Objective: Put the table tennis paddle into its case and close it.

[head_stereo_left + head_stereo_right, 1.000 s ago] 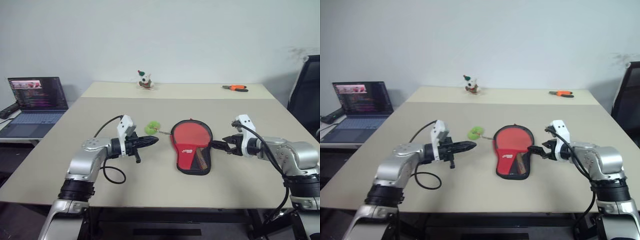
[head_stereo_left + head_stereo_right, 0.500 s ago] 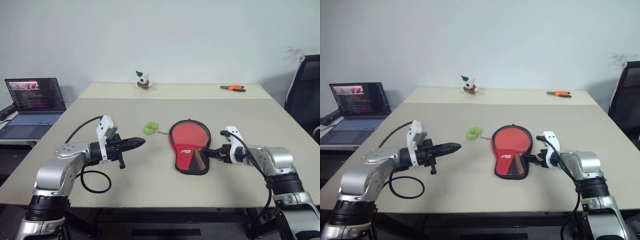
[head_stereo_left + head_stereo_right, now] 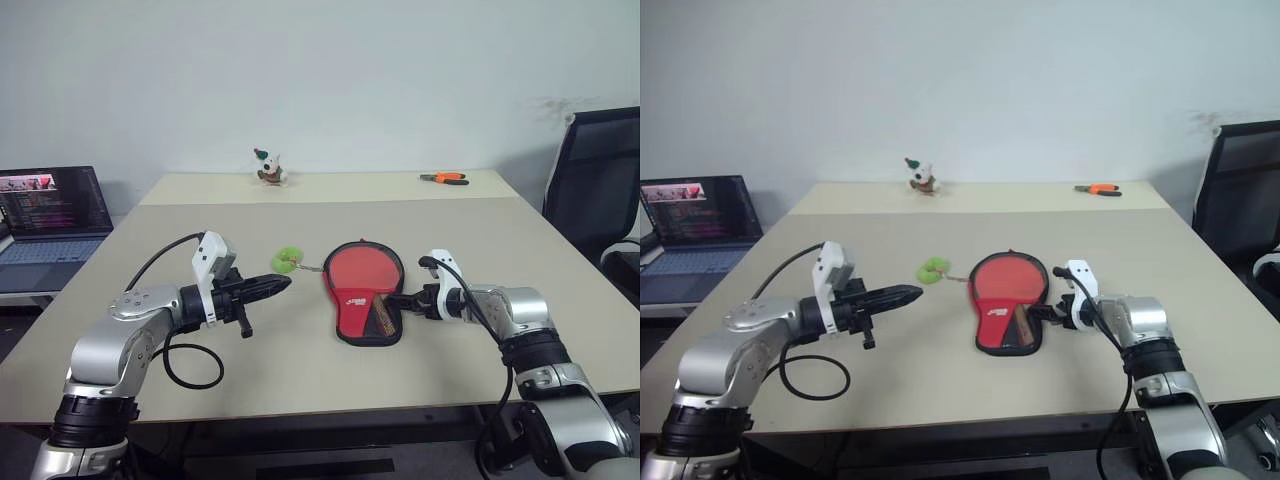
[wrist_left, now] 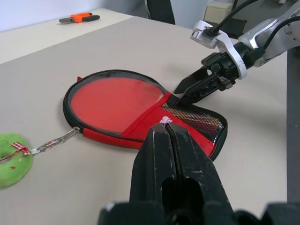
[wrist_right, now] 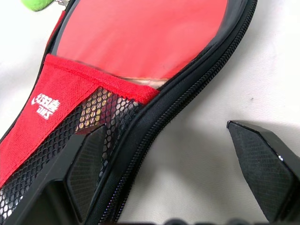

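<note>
Paddle (image 3: 361,272) already sits in the open case (image 4: 208,136); soft, floppy, light fabric, so the spread right tool (image 3: 397,302) should pinch the zipper rim; left tool (image 3: 280,285) pressed together, idle.

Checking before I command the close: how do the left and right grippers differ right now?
The left gripper is shut and holds nothing; the right gripper is wide open. The left gripper hangs above bare table, apart from the case, near the green charm; the right gripper straddles the case's zipper rim at the handle end. Both have black fingers and point toward the case.
</note>
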### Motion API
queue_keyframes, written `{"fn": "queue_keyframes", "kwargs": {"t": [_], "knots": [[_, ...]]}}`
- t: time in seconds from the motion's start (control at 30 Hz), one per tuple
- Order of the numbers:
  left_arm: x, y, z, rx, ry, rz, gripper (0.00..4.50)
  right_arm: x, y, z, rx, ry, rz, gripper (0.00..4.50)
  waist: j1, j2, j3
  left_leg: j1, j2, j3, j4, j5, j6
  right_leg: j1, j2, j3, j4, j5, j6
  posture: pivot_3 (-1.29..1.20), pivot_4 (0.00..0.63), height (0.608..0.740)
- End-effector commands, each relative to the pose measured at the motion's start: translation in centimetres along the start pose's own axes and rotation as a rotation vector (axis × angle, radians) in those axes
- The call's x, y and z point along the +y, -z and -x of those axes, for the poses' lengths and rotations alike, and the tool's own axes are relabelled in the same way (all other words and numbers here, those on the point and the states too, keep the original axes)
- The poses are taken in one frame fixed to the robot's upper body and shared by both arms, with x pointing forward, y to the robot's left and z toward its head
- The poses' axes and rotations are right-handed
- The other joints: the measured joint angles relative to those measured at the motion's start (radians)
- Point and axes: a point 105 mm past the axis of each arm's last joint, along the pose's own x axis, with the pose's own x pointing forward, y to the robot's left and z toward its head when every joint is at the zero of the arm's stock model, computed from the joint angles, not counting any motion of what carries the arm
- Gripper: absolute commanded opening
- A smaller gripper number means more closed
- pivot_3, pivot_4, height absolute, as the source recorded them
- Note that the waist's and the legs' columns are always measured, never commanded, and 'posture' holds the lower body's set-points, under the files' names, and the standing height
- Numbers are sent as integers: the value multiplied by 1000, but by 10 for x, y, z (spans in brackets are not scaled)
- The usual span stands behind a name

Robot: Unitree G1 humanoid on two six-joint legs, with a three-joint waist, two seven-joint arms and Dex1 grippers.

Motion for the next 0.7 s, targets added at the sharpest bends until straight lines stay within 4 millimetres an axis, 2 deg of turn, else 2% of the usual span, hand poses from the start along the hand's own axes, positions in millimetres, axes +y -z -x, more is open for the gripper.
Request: {"fn": "queue_keyframes", "kwargs": {"t": [0.03,0.4,0.7], "knots": [[-1,-14,5,-27,-6,-45,32,12,5,-12,25,-35,23,4500,-2,0,0,0,1,0,0,0,0,0,1,0,0,0,-1,0,150,740],[1,-13,3,-20,-7,-48,32,8,1,-20,-14,-1,71,4500,-13,0,0,4,14,12,0,0,0,-1,11,6,0,4,-6,0,150,740],[2,-13,2,-16,-1,-54,32,24,-1,-32,-15,-54,76,4500,-24,0,0,4,15,15,-1,0,0,-4,16,19,0,5,-4,0,150,740]]}}
